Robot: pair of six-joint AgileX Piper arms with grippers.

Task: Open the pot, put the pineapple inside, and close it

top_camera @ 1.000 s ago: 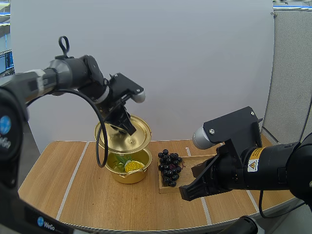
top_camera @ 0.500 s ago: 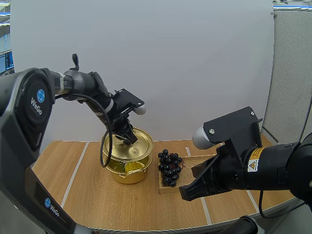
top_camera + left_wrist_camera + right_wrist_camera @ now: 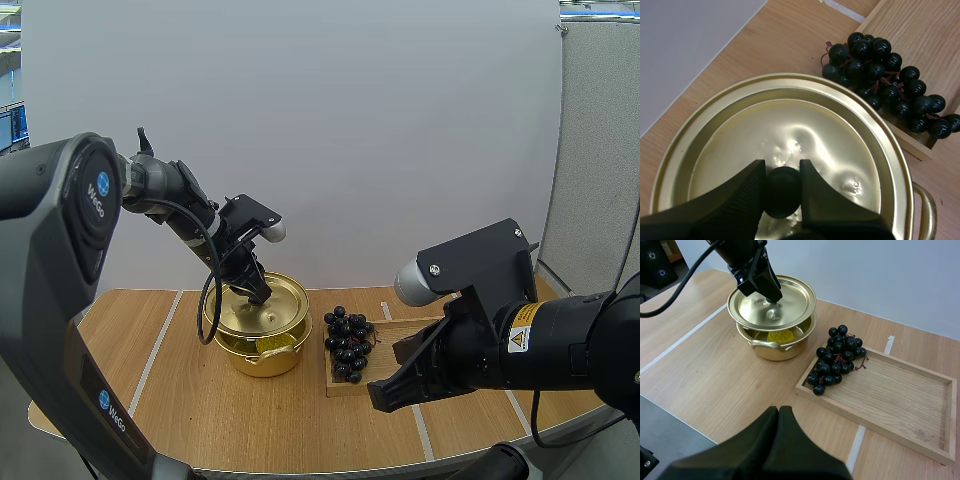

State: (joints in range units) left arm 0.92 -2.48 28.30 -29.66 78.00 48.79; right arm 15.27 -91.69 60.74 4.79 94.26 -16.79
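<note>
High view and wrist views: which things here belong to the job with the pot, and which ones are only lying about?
Belong to the job:
pot
lid, held over the pot by the left tool
pineapple, inside the pot

Only lying about:
grapes, at the tray end nearest the pot
wooden tray
right tool, shut on nothing, away from the pot

A light wooden desk point(image 3: 170, 400), crossed by pale lines point(image 3: 137, 400), carries a gold pot point(image 3: 265, 356) left of centre and, just beside it on the right, a wooden tray point(image 3: 900, 400).
</note>
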